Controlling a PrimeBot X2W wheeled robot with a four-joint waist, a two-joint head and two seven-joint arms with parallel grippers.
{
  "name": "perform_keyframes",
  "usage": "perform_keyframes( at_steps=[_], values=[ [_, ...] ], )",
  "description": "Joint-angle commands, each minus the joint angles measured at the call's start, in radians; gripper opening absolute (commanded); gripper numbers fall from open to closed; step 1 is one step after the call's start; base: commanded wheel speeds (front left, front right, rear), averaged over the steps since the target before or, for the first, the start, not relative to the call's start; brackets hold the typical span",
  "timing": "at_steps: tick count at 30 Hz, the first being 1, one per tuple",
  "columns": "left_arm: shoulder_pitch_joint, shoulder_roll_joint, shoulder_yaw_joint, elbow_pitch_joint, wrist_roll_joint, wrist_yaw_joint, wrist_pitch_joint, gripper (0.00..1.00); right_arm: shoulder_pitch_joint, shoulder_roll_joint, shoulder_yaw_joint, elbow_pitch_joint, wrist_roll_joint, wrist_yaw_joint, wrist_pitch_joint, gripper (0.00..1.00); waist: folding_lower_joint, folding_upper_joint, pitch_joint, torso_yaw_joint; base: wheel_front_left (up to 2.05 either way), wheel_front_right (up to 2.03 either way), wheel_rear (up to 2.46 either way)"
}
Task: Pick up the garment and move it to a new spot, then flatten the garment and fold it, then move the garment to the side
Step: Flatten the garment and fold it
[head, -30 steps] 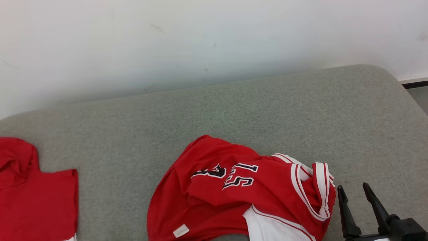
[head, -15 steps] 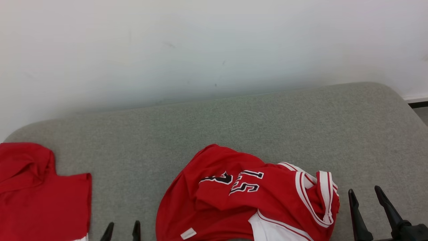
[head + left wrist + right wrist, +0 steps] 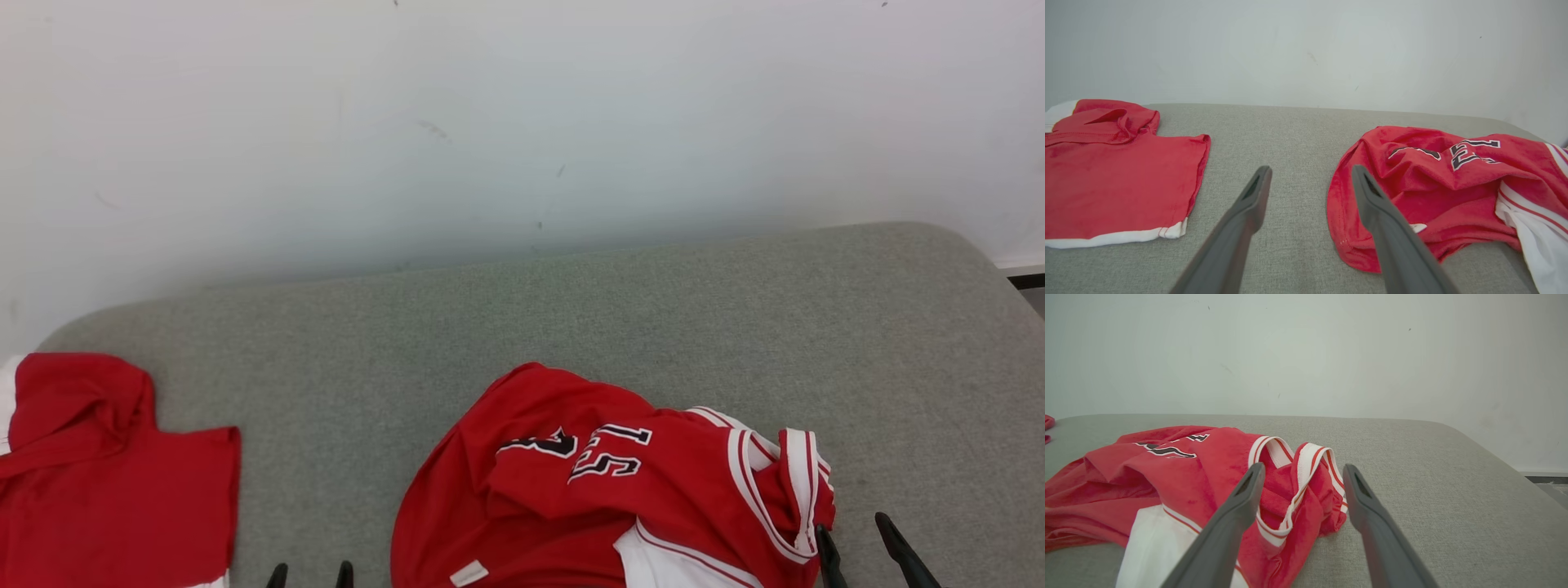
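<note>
garment (image 3: 571,498) crumpled, unmoved (view tilted) | left hand (image 3: 311,573) newly in head view, spread wide, empty | right hand (image 3: 1303,469) also spread wide, empty

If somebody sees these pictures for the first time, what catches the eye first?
The crumpled red jersey with black numbers, at the near middle of the grey cushion. A second red garment lies flat at the robot's left. The open right gripper is close beside the jersey's striped trim.

The right claw (image 3: 1303,468), its two dark fingers wide apart, is near the white-striped collar of the crumpled red garment (image 3: 1167,473), which lies on a grey cushioned surface (image 3: 1433,490).
</note>
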Motion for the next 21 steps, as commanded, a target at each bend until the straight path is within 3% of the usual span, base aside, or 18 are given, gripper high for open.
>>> perform_keyframes(
  at_steps=[1, 10, 21],
  values=[
    [0.013, -0.015, 0.026, 0.003, 0.030, -0.023, -0.001, 1.00, 0.009, 0.004, -0.001, 0.004, -0.006, -0.003, 0.001, 1.00, 0.0001, 0.0000, -0.002, 0.001, 0.00, 0.00, 0.00],
    [0.013, -0.067, 0.106, 0.017, 0.097, -0.107, -0.001, 1.00, -0.008, 0.010, 0.000, -0.003, -0.011, -0.003, 0.001, 1.00, 0.0001, 0.0000, -0.004, 0.004, 0.00, 0.00, 0.00],
    [-0.010, -0.083, 0.119, 0.047, 0.147, -0.154, -0.001, 1.00, -0.027, -0.025, 0.051, -0.076, -0.022, -0.003, 0.001, 1.00, 0.0001, 0.0000, -0.002, 0.003, 0.00, 0.00, 0.00]
  ],
)
